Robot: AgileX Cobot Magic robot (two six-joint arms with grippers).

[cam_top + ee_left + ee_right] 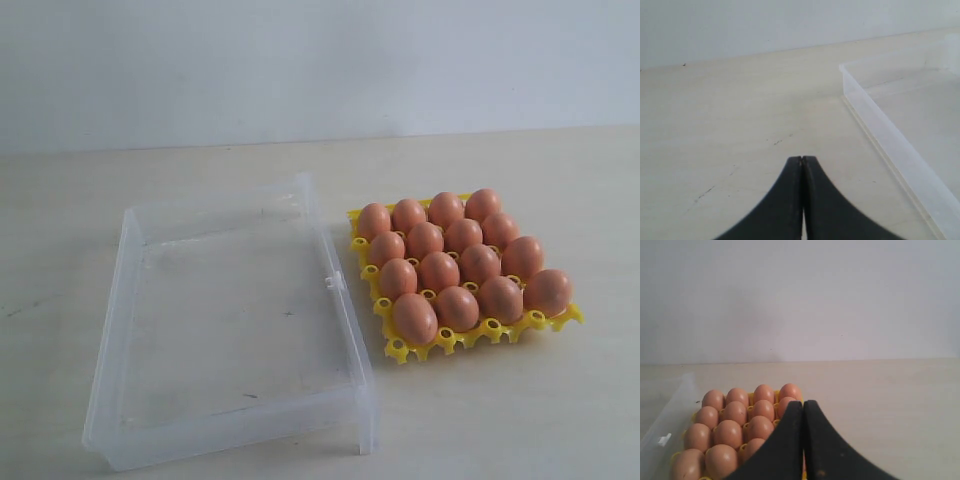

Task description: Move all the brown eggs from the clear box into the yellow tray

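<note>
The brown eggs [450, 262] sit in the cups of the yellow tray [398, 349], which keep them from rolling, just ahead of the right tool [803, 405]. The clear box [230, 320], ahead and to one side of the left tool [802, 159], holds none. Both tools are pinched together, gripping nothing.

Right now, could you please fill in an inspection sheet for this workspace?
Surface: pale table, a few faint dark scuffs.
Job's things: clear box holds no eggs; sixteen brown eggs, all seated in the yellow tray beside the box.
Clutter: nothing seen.
Grippers: left gripper shut, holding nothing, over bare table by the box; right gripper shut, holding nothing, near the tray.
Cables: nothing seen.
Surroundings: plain pale wall.
</note>
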